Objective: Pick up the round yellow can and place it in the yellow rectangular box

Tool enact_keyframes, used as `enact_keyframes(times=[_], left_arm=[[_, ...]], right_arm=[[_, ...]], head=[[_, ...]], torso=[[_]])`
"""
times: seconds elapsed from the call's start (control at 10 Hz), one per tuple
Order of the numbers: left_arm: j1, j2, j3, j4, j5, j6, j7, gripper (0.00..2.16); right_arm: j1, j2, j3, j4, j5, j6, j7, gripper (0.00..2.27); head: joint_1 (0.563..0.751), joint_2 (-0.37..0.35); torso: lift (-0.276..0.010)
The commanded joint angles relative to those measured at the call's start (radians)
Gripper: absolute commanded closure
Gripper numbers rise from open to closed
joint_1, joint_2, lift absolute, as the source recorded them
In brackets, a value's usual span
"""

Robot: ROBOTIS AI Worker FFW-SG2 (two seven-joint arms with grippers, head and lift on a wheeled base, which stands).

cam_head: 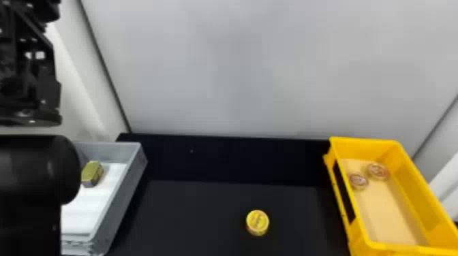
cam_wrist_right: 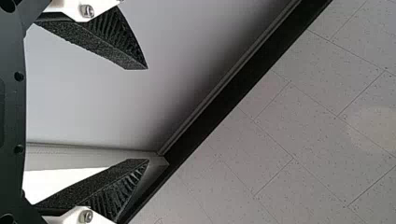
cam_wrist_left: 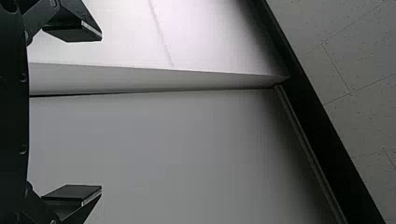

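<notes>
Left end effector [cam_wrist_left: 101,112], right end effector [cam_wrist_right: 147,114]: wide, empty | Round yellow can [cam_head: 257,223]: black worktop [cam_head: 191,214], apart from both | Risk: can skids, cause off-centre closure

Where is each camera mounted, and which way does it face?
Head view: on the head, facing forward and down at the round yellow can between grey box and yellow box; left arm shows.
Left wrist view: left wrist, facing wall panels and ceiling; open left gripper shows.
Right wrist view: right wrist, likewise; open right gripper shows.
Shared: both wrist views have panels, ceiling, dark strip between.
</notes>
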Motion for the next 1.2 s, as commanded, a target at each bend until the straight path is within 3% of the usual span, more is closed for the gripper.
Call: enact_keyframes(times=[0.0, 0.5, 0.8, 1.1], left_arm=[[-0.001, 0.001, 0.000, 0.000, 0.000, 0.001, -0.001, 0.13], [0.000, 0.001, 0.000, -0.002, 0.000, 0.003, -0.002, 0.13], [0.003, 0.001, 0.001, -0.003, 0.000, 0.007, -0.002, 0.13], [0.011, 0.001, 0.009, -0.011, 0.000, 0.013, -0.006, 0.13]], right_arm=[[0.001, 0.001, 0.000, 0.000, 0.002, -0.001, -0.002, 0.07], [0.006, 0.001, 0.002, -0.001, -0.002, 0.030, -0.005, 0.08], [0.006, 0.003, 0.005, -0.001, -0.115, 0.188, -0.042, 0.08], [-0.022, 0.014, 0.005, -0.001, -0.282, 0.485, -0.065, 0.09]], head=[[0.663, 0.054], [0.663, 0.054], [0.663, 0.054], [0.663, 0.054]], torso=[[-0.010], [-0.010], [-0.010], [-0.010]])
